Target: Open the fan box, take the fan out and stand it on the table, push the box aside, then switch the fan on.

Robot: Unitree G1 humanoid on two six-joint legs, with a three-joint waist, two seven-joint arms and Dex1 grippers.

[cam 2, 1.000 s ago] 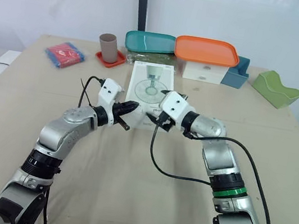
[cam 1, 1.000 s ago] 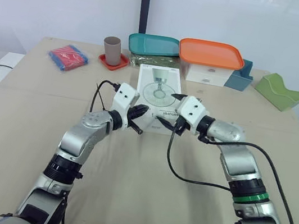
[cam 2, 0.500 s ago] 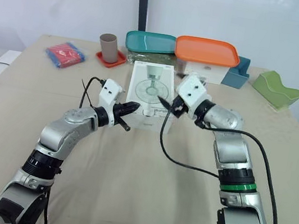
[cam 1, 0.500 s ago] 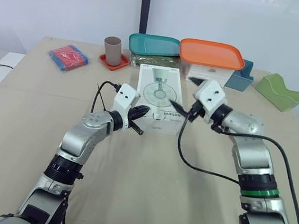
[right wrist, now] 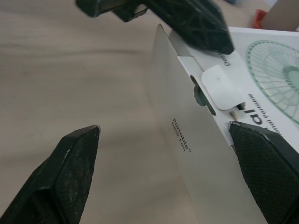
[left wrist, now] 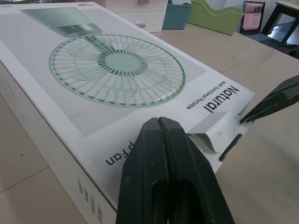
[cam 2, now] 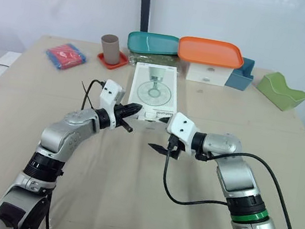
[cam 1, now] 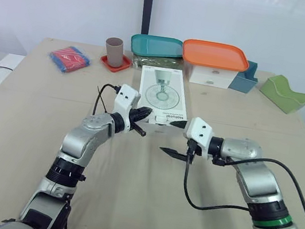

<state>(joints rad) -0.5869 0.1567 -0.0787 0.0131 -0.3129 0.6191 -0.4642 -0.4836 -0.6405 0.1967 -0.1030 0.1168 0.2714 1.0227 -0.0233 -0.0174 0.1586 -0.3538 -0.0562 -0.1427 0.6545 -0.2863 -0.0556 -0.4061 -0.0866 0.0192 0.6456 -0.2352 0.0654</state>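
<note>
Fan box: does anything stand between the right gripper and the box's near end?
Nothing visible does. The right gripper is open just in front of the near end of the fan box. The left gripper, shut, sits at the box's top near edge, not in that gap.

White fan box (cam 1: 164,96) — pale green fan print, black lettering; orange lid (cam 1: 216,55), teal lid (cam 1: 156,46).

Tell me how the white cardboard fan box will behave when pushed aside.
The white cardboard fan box lies flat on its broad face, so it likely slides rather than tips. Its thin end tab probably bends easily.
</note>
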